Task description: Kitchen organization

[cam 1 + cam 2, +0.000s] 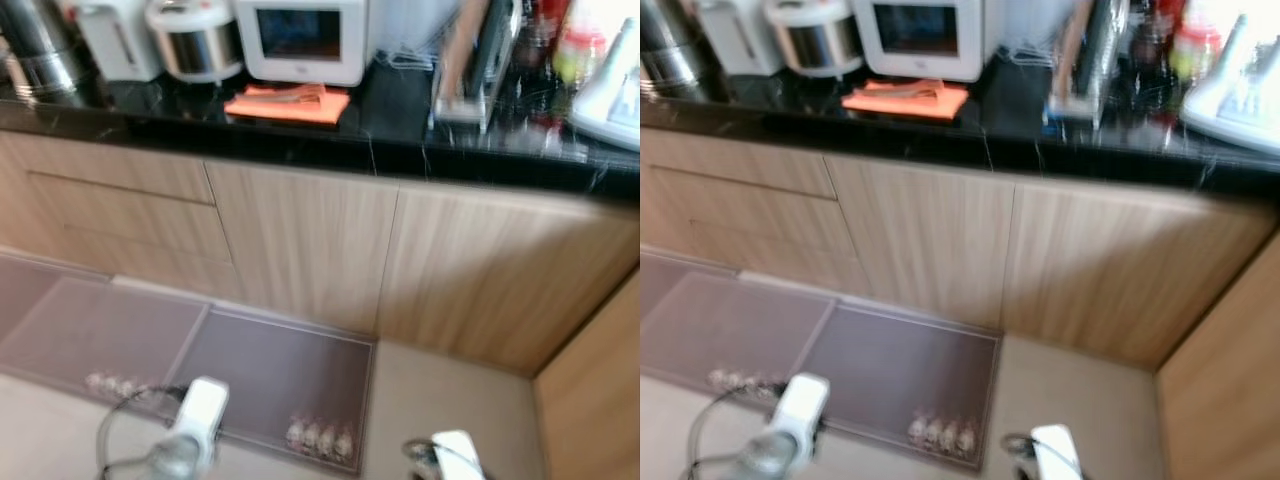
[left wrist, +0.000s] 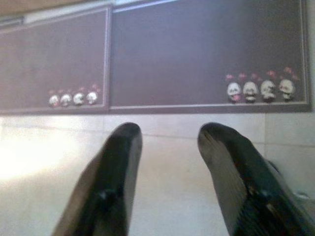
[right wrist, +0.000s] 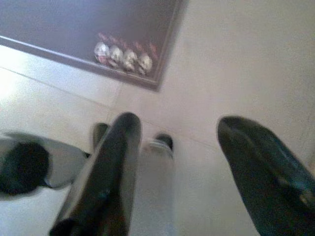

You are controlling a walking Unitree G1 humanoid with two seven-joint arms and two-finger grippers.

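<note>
Resting on the far black counter [image 1: 400, 110] before a white microwave [image 1: 303, 38], an orange cloth [image 1: 289, 103] lies flat. Near the floor mats [image 1: 270, 375], the left gripper [image 2: 167, 135] and right gripper [image 3: 179, 128] hang, fingers apart, holding nothing.

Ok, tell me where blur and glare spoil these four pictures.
Head views: motion blur throughout, worst at the bottles on the counter's right; the microwave and orange cloth stay readable. Left wrist view: glare whitens the floor tiles, its fingers soft. Right wrist view: fingers smeared, mat hazy.
</note>
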